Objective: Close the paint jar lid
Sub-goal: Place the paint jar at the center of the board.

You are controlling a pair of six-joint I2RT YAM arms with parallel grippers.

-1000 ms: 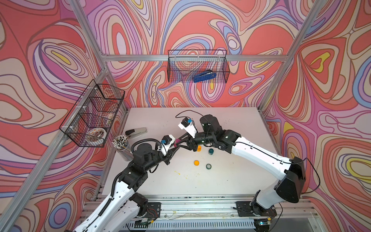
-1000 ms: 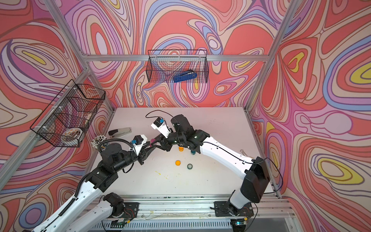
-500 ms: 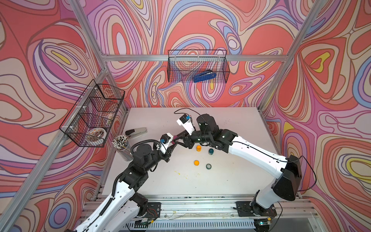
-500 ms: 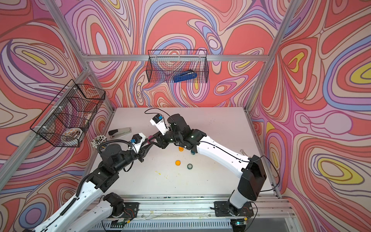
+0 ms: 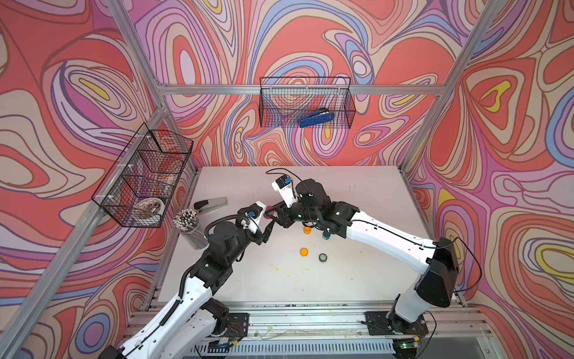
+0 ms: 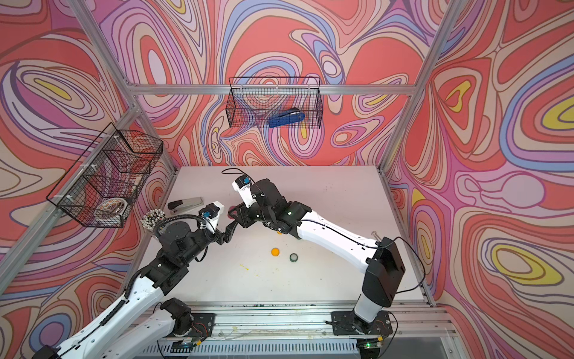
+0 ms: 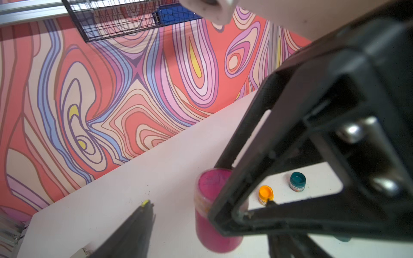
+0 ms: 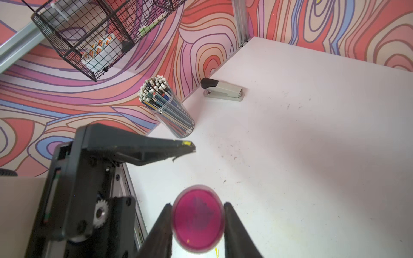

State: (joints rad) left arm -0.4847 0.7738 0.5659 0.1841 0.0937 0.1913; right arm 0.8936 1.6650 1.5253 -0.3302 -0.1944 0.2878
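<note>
A pink paint jar [image 8: 198, 217] with its lid on is held off the table, and my right gripper [image 8: 197, 206] is shut on its sides. In the left wrist view the pink paint jar [image 7: 209, 194] shows partly behind the right gripper's black frame [image 7: 279, 138]. My left gripper [image 7: 207, 225] is open with its fingers spread on either side of the jar, clear of it. One left finger [image 8: 156, 149] with a yellow-stained tip shows beside the jar. In both top views the two grippers [image 5: 269, 222] [image 6: 231, 222] meet above the left middle of the table.
An open orange jar [image 5: 307, 230] and a teal jar [image 5: 326, 235] stand under the right arm, and their lids [image 5: 303, 251] [image 5: 323, 257] lie nearer the front. A pencil cup [image 5: 189, 225] and a grey stapler [image 5: 211, 205] stand by the left wall. Wire baskets [image 5: 143, 177] hang on the walls.
My left gripper has opened and let go of the jar's lid. Both arms have drifted a little toward the back with the jar still in the right gripper.
</note>
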